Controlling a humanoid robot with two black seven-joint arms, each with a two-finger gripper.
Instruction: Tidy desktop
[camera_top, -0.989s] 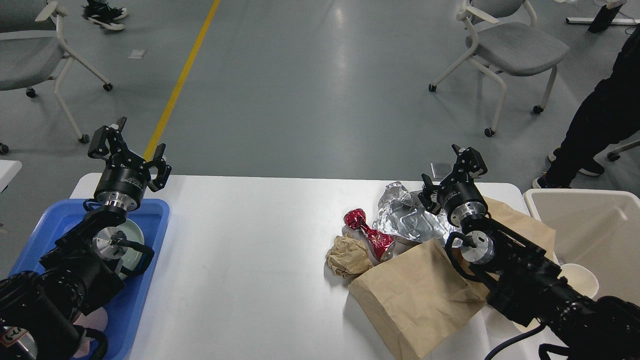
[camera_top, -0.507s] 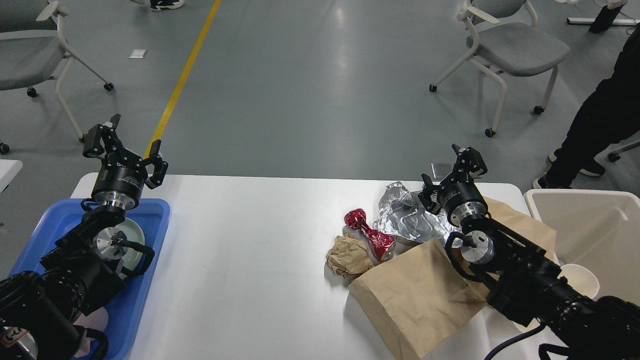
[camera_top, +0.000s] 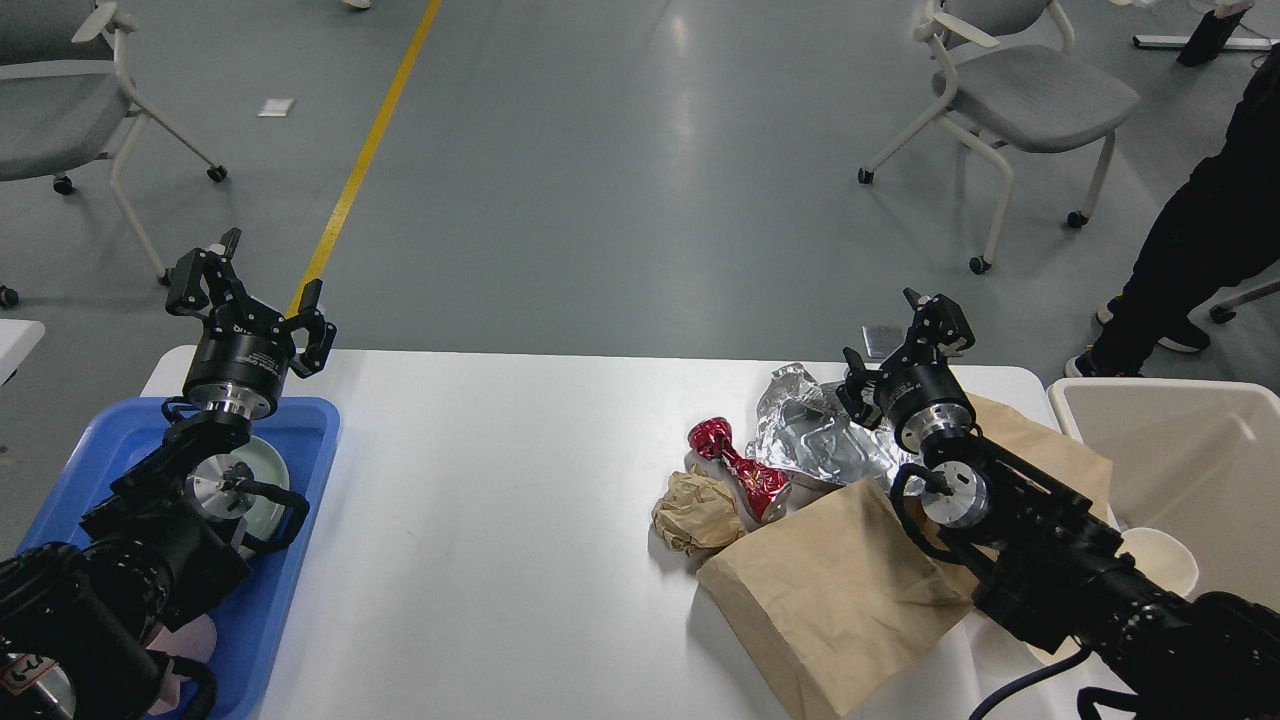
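Both grippers, left (camera_top: 248, 300) and right (camera_top: 905, 340), are held with jaws spread, empty; foil (camera_top: 815, 440) at the desk's (camera_top: 480, 520) three o'clock could be torn if pinched.

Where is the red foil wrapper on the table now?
The red foil wrapper lies right of centre on the desktop, between the crumpled paper ball and silver foil.

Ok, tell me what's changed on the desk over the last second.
Only the left gripper moved: it rose slightly and shifted left, away from me, above the blue tray, open and empty. It took hold of nothing. The right gripper, the foil, red wrapper, paper ball and brown bag stayed put.
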